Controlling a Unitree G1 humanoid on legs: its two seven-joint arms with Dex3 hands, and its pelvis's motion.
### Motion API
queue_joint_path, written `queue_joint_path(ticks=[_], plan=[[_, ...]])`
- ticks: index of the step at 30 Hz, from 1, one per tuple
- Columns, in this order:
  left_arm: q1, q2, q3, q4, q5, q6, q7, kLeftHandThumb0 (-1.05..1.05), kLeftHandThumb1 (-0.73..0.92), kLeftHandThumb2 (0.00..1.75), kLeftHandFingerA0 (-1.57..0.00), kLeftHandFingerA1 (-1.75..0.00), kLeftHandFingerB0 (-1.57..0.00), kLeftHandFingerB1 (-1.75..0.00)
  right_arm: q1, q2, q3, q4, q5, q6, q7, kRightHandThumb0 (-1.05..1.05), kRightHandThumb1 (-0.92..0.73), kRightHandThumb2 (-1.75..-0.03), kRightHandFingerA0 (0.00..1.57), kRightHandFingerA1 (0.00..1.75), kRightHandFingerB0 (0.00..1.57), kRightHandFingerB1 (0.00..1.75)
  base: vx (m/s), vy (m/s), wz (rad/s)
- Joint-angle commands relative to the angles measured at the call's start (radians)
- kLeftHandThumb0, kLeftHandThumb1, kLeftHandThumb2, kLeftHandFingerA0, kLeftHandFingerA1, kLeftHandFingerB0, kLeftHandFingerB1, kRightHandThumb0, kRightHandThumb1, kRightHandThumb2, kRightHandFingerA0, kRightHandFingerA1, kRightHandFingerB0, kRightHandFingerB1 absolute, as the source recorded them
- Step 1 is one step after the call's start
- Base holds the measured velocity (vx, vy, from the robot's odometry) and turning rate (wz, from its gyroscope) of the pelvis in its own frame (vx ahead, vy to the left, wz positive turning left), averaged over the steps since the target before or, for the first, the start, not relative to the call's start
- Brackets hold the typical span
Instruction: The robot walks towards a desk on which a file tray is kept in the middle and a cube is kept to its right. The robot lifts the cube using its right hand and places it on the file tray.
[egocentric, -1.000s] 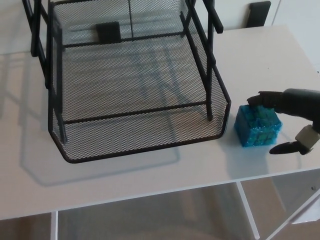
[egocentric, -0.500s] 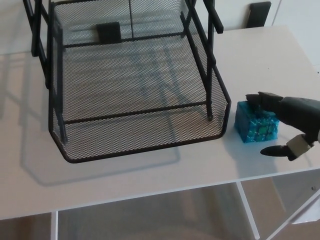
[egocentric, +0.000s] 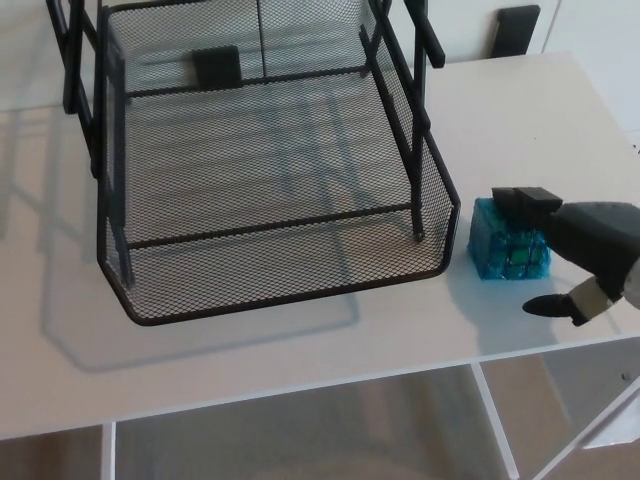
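A small blue cube (egocentric: 505, 255) sits on the white desk (egocentric: 540, 130), just right of the black mesh file tray (egocentric: 270, 170). My right hand (egocentric: 575, 245) reaches in from the right edge. Its two fingers (egocentric: 525, 205) lie over the cube's top and far side, while the thumb (egocentric: 555, 303) points left on the near side, a little apart from the cube. The hand is partly wrapped around the cube without being closed on it. The cube rests on the desk. My left hand does not show.
The tray has black upright posts (egocentric: 415, 110) and a raised front wall (egocentric: 290, 275). The desk's front edge (egocentric: 330, 385) runs close below the cube. A dark object (egocentric: 518, 28) stands beyond the desk's far right edge.
My right hand has moved left and further over the cube, fingers now covering more of its top. The cube is still about as close to the tray as before.
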Motion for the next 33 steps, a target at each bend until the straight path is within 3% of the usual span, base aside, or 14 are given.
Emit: queue_joint_path(ticks=[1, 2, 4, 6, 7, 9, 12, 14, 15, 17, 19, 20, 27, 33], plan=[[-0.001, 0.001, -0.007, 0.006, 0.008, -0.039, 0.030, -0.70, 0.85, 0.65, -0.47, -0.55, -0.31, -0.39, -0.052, 0.015, 0.112, 0.107, -0.120, 0.113, 0.176, -0.41, -0.54, -0.56, 0.32, 0.60, 0.12, 0.32, 0.00, 0.000, 0.00], [0.004, -0.001, -0.004, -0.003, 0.003, -0.042, 0.027, -0.70, 0.85, 0.65, -0.46, -0.55, -0.30, -0.39, -0.064, 0.019, 0.114, 0.115, -0.115, 0.111, 0.178, -0.41, -0.58, -0.57, 0.34, 0.61, 0.16, 0.30, 0.00, 0.000, 0.00], [0.008, -0.003, -0.005, -0.013, 0.003, -0.049, 0.021, -0.70, 0.85, 0.65, -0.47, -0.53, -0.31, -0.38, -0.061, 0.028, 0.100, 0.120, -0.109, 0.048, 0.052, -0.49, -0.57, -0.61, 0.79, 1.49, 0.43, 0.55, 0.00, 0.000, 0.00], [-0.004, -0.008, -0.001, -0.002, 0.000, -0.043, 0.034, -0.69, 0.84, 0.65, -0.49, -0.55, -0.32, -0.39, -0.056, 0.050, 0.085, 0.103, -0.106, 0.039, -0.011, -0.53, -0.51, -0.91, 1.04, 1.30, 0.46, 0.68, 0.00, 0.000, 0.00], [-0.010, -0.010, 0.001, 0.008, -0.002, -0.044, 0.037, -0.70, 0.83, 0.65, -0.47, -0.56, -0.32, -0.40, -0.057, 0.058, 0.082, 0.102, -0.109, 0.037, -0.028, -0.56, -0.54, -0.93, 0.92, 1.25, 0.45, 0.68, 0.00, 0.000, 0.00], [-0.020, -0.013, -0.002, 0.012, 0.000, -0.047, 0.035, -0.70, 0.84, 0.65, -0.47, -0.57, -0.31, -0.40, -0.068, 0.071, 0.086, 0.106, -0.131, 0.043, -0.056, -0.52, -0.65, -0.63, 0.73, 1.50, 0.44, 0.67, 0.00, 0.000, 0.00], [0.006, -0.010, -0.016, -0.021, 0.011, -0.068, 0.028, -0.70, 0.85, 0.65, -0.48, -0.55, -0.30, -0.39, -0.074, 0.119, 0.094, 0.119, -0.172, 0.061, -0.150, -0.54, -0.62, -0.59, 0.50, 0.96, 0.40, 0.54, 0.00, 0.000, 0.00], [0.009, -0.010, -0.018, -0.027, 0.009, -0.067, 0.028, -0.70, 0.85, 0.65, -0.48, -0.55, -0.30, -0.39, -0.071, 0.121, 0.092, 0.114, -0.178, 0.067, -0.151, -0.54, -0.62, -0.59, 0.50, 0.96, 0.40, 0.54, 0.00, 0.000, 0.00], [0.017, -0.011, -0.016, -0.044, 0.002, -0.054, 0.026, -0.69, 0.84, 0.65, -0.48, -0.55, -0.31, -0.40, -0.065, 0.137, 0.097, 0.102, -0.187, 0.094, -0.144, -0.56, -0.46, -0.83, 0.42, 0.64, 0.29, 0.52, 0.00, 0.000, 0.00], [0.029, -0.013, -0.012, -0.060, -0.005, -0.045, 0.026, -0.68, 0.84, 0.65, -0.47, -0.55, -0.31, -0.40, -0.044, 0.144, 0.108, 0.098, -0.201, 0.089, -0.167, -0.52, -0.55, -0.57, 0.48, 0.80, 0.31, 0.39, 0.00, 0.000, 0.00], [0.031, -0.013, -0.009, -0.048, -0.009, -0.052, 0.013, -0.69, 0.85, 0.64, -0.45, -0.55, -0.31, -0.40, -0.024, 0.145, 0.113, 0.096, -0.209, 0.086, -0.184, -0.56, -0.43, -0.77, 0.54, 0.90, 0.21, 0.47, 0.00, 0.000, 0.00], [0.034, -0.013, -0.009, -0.049, -0.009, -0.052, 0.011, -0.69, 0.84, 0.65, -0.46, -0.56, -0.31, -0.40, -0.012, 0.146, 0.115, 0.093, -0.215, 0.089, -0.193, -0.50, -0.53, -0.56, 0.51, 0.95, 0.25, 0.36, 0.00, 0.000, 0.00], [0.008, -0.013, -0.036, 0.007, 0.015, -0.066, 0.033, -0.70, 0.82, 0.64, -0.47, -0.54, -0.32, -0.39, 0.035, 0.121, 0.170, 0.082, -0.298, 0.151, -0.182, -0.52, -0.45, -0.74, 0.59, 0.97, 0.11, 0.42, 0.00, 0.000, 0.00], [0.015, -0.009, -0.036, 0.012, 0.012, -0.071, 0.033, -0.69, 0.83, 0.64, -0.49, -0.53, -0.33, -0.39, 0.089, 0.105, 0.200, 0.115, -0.365, 0.138, -0.358, -0.25, -0.65, -0.63, 0.90, 1.53, 0.49, 0.44, 0.00, 0.000, 0.00]])
